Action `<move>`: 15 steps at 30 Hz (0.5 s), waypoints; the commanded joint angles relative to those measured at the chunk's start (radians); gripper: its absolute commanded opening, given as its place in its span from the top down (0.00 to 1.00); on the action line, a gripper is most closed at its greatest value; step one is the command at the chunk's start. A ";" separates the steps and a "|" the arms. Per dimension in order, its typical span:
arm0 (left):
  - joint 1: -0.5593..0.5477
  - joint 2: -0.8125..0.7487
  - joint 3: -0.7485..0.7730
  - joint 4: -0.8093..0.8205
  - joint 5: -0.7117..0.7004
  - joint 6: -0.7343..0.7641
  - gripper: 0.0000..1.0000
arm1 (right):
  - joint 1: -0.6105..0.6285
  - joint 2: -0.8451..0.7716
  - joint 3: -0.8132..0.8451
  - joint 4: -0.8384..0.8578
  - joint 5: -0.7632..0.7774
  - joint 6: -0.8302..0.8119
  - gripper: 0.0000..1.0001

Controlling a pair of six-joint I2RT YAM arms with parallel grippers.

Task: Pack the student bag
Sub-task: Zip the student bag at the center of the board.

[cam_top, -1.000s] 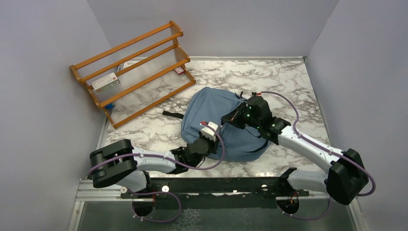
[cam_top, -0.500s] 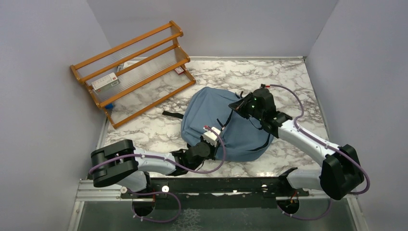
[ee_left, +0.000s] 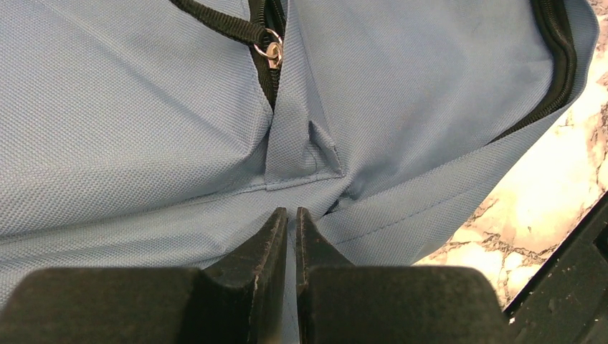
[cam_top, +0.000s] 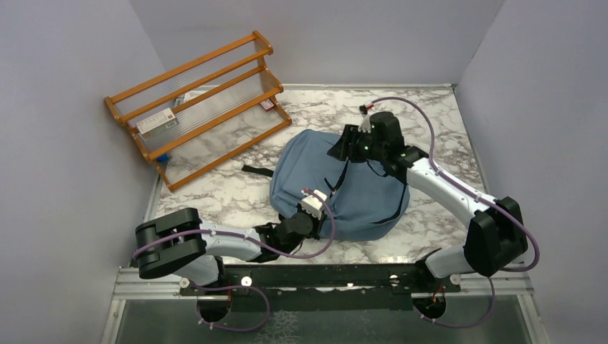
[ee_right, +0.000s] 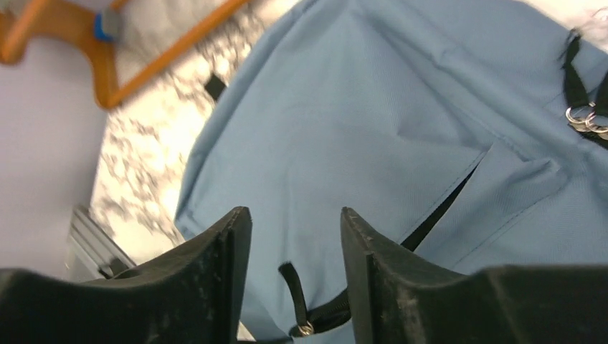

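**A:** The blue backpack (cam_top: 337, 186) lies slumped in the middle of the marble table (cam_top: 430, 115), close beside the wooden rack (cam_top: 201, 107) at the far left.

**B:** The left claw (ee_left: 292, 215) is at the near edge, fingers almost together, and it looks clamped on a thin fold of the cloth.

**A:** That's a slim bite. If the arm pulls up or back, I'd say the fold could slide straight out.

**B:** Or the whole soft thing drags along the table rather than opening. What about the right claw (ee_right: 295, 215)?

**A:** It hovers over the far side, fingers apart, with nothing between them.

**B:** So its next grab matters. The zip pull (ee_left: 272, 51) is small and lies flat on the cloth. If the claw closes a touch off, it gets loose fabric or a black strap instead.

**A:** And the box (cam_top: 155, 122) sits up on the rack. If the mouth sags shut, nothing goes in cleanly.
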 commanded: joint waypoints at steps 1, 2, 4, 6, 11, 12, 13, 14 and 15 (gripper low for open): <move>-0.006 -0.022 -0.014 0.007 -0.014 -0.026 0.90 | 0.000 0.059 0.054 -0.139 -0.156 -0.250 0.44; -0.006 -0.023 -0.014 0.007 -0.014 -0.027 0.90 | 0.000 0.073 0.071 -0.170 -0.173 -0.278 0.42; -0.006 -0.024 -0.013 0.006 -0.013 -0.025 0.90 | 0.004 0.084 0.090 -0.198 -0.206 -0.318 0.40; -0.007 -0.024 -0.013 0.005 -0.014 -0.023 0.90 | 0.011 0.087 0.099 -0.216 -0.218 -0.345 0.39; -0.007 -0.018 -0.011 0.005 -0.016 -0.022 0.90 | 0.047 0.110 0.121 -0.285 -0.227 -0.416 0.38; -0.006 -0.015 -0.010 0.005 -0.015 -0.023 0.90 | 0.056 0.116 0.123 -0.297 -0.223 -0.429 0.38; -0.006 -0.014 -0.010 0.005 -0.015 -0.024 0.90 | 0.067 0.123 0.124 -0.303 -0.217 -0.437 0.38; -0.006 -0.012 -0.009 0.005 -0.014 -0.024 0.90 | 0.077 0.129 0.124 -0.306 -0.210 -0.442 0.39; -0.006 -0.011 -0.008 0.005 -0.012 -0.025 0.90 | 0.088 0.136 0.124 -0.309 -0.202 -0.449 0.39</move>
